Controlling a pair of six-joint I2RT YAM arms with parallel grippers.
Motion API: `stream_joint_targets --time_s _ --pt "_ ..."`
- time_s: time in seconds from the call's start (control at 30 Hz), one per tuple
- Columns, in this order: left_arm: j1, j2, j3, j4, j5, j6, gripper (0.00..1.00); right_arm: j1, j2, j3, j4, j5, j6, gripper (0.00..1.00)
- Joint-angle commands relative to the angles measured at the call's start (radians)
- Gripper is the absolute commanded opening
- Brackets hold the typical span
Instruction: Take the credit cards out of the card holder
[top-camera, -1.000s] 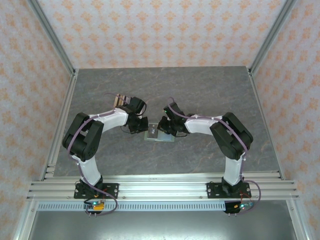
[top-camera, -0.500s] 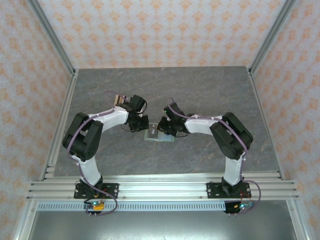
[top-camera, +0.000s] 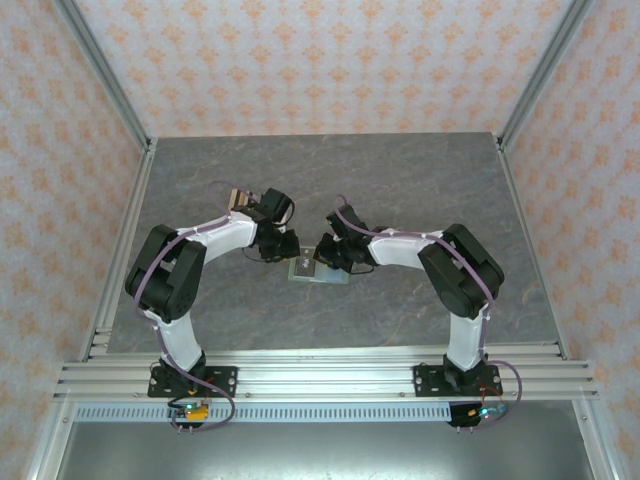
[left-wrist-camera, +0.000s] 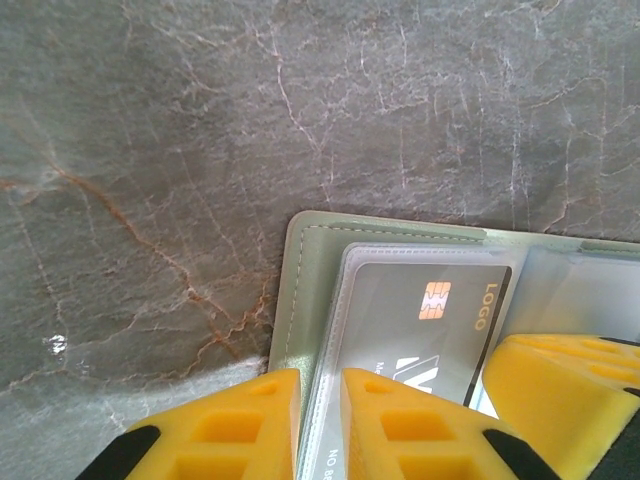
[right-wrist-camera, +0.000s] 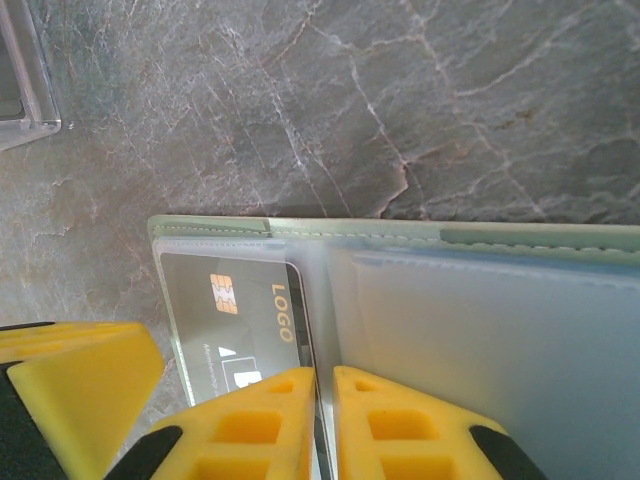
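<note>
Since a second ago your left arm has shifted its wrist slightly, while the right arm has kept its pose. Your left gripper (left-wrist-camera: 320, 388) has its two yellow fingers (left-wrist-camera: 400, 425) close but not pressed together. The outer edge of the clear sleeve runs into the narrow slit between them, and you cannot tell whether they grip it. Your right gripper (right-wrist-camera: 325, 378) has its fingers almost touching, pinched on the seam between the two clear pockets of the card holder (left-wrist-camera: 297, 270).

That holder lies open and flat on the grey stone-patterned table (left-wrist-camera: 150, 150), midway between the arms, with a gripper down on it from each side.

I judge that the coming move turns on where the card sits. The dark credit card (left-wrist-camera: 425, 330) is in the pocket between the two grippers, just on the right-arm side of your left fingers. Its long axis runs straight away from them toward the holder's far edge. Both grippers are about equally near it; the left straddles the sleeve's outer edge, the right its inner one. You cannot tell at which end the pocket opens.

Count one holder, one card showing (chip and the word LOGO) and two grippers. The neighbouring pocket looks pale, and you cannot tell whether it holds anything.
</note>
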Motion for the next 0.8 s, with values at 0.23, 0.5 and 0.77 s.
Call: stream_joint_targets --time_s 0.23,0.5,0.77 --pt "-0.005 0.043 0.005 -0.001 0.027 0.023 0.15 -0.009 0.019 0.015 -0.046 0.010 -0.014 0.14" --pt "-0.005 0.063 -0.004 -0.021 -0.011 0.029 0.08 -0.012 0.012 0.004 -0.047 0.020 -0.014 0.12" --pt "-0.005 0.082 -0.042 -0.004 -0.020 0.026 0.07 -0.016 0.025 -0.005 0.012 -0.037 -0.003 0.14"
